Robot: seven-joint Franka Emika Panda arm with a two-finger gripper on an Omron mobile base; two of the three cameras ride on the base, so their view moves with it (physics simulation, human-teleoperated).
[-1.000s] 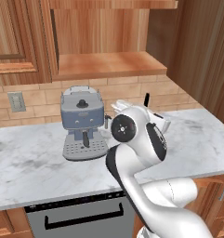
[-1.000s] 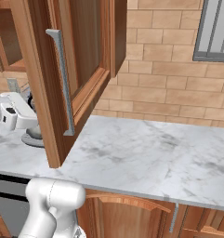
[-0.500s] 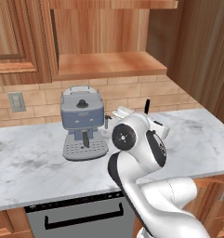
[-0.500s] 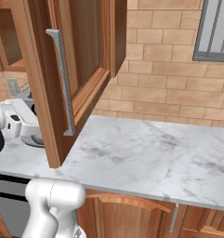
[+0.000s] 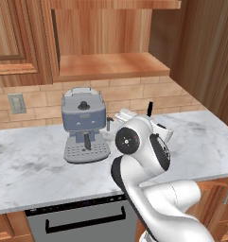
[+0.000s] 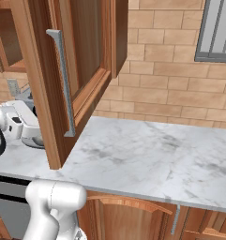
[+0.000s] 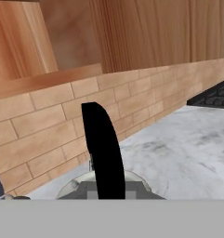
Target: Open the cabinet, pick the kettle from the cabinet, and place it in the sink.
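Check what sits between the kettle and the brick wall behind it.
Nothing. In the hand view, bare marble counter runs from the kettle to the brick wall.

One blue-grey espresso machine stands on the marble worktop; above it, one open wooden cabinet; behind it, one wall socket.

A long white and grey marble counter top ran along the tan brick wall. A blue-grey espresso machine stood on it, close to the wall, at about 10 o'clock from the middle of the left base view. In the right base view the same marble lay bare toward 3 o'clock. In the cabinet above, a flat wooden shelf sat at 12 o'clock.
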